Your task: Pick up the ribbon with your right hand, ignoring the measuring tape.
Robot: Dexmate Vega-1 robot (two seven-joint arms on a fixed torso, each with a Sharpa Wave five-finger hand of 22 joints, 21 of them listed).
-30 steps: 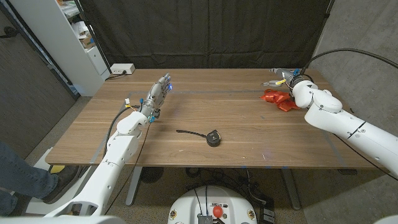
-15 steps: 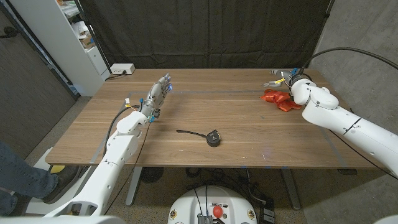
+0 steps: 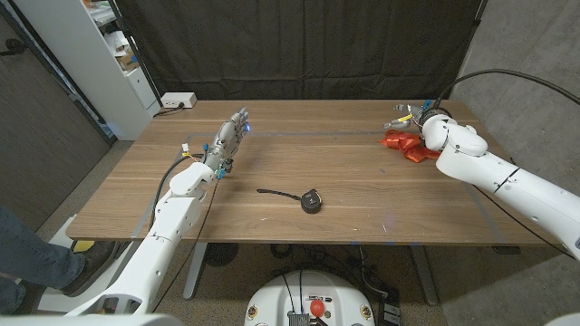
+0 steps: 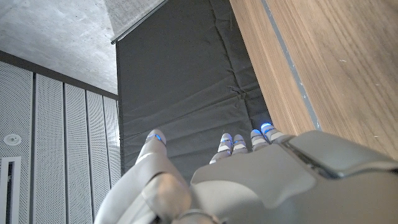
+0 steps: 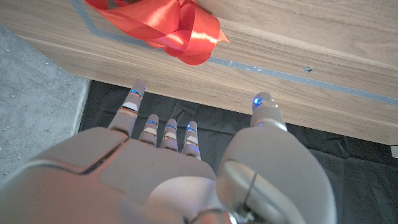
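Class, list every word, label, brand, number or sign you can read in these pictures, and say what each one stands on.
No text can be read in any picture.
Measuring tape: black case with a pale patch, too small to read.
Ribbon: plain red, no print, seen from the head and right wrist views.
Right hand and left hand: no lettering, only small blue lights on the fingertips.
Shelf items: too small and blurred to read.

You drove a robot whose arms wore smooth white rounded shells, with black cables looping along the left forearm and a thick black cable arching over the right one. Your left hand point(image 3: 232, 132) and right hand point(image 3: 412, 115) were pale grey, segmented, with small blue lights glowing at the fingertips point(image 5: 263, 100) and coloured wires bunched at each wrist.
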